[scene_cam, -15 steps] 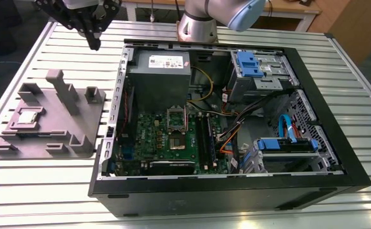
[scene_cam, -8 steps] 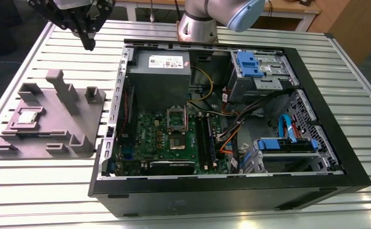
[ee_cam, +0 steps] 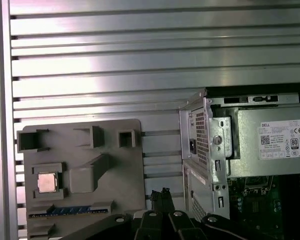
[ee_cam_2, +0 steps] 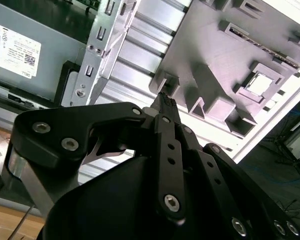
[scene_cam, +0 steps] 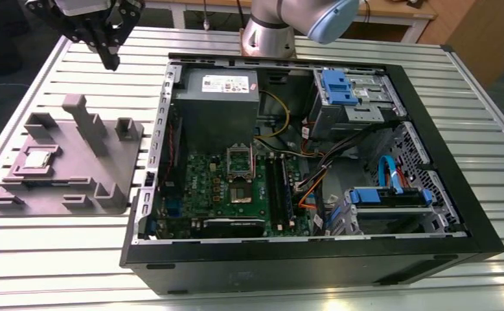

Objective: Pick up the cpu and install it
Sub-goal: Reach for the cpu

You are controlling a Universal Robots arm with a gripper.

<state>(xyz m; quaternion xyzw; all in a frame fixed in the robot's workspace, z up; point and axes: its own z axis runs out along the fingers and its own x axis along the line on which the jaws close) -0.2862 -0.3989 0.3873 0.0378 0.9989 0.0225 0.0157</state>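
The cpu, a small silver square chip, lies flat in a recess of the grey plastic tray on the table at the exterior view's left. My black gripper hangs high above the table beyond the tray's far edge, well apart from the cpu. Its fingers are shut with nothing between them. Inside the open computer case, the green board carries the socket with its metal frame.
The black computer case lies open on the slatted metal table at the exterior view's right, with a grey power supply, blue drive cages and loose cables. Raised blocks stand on the tray. The arm's base stands behind the case.
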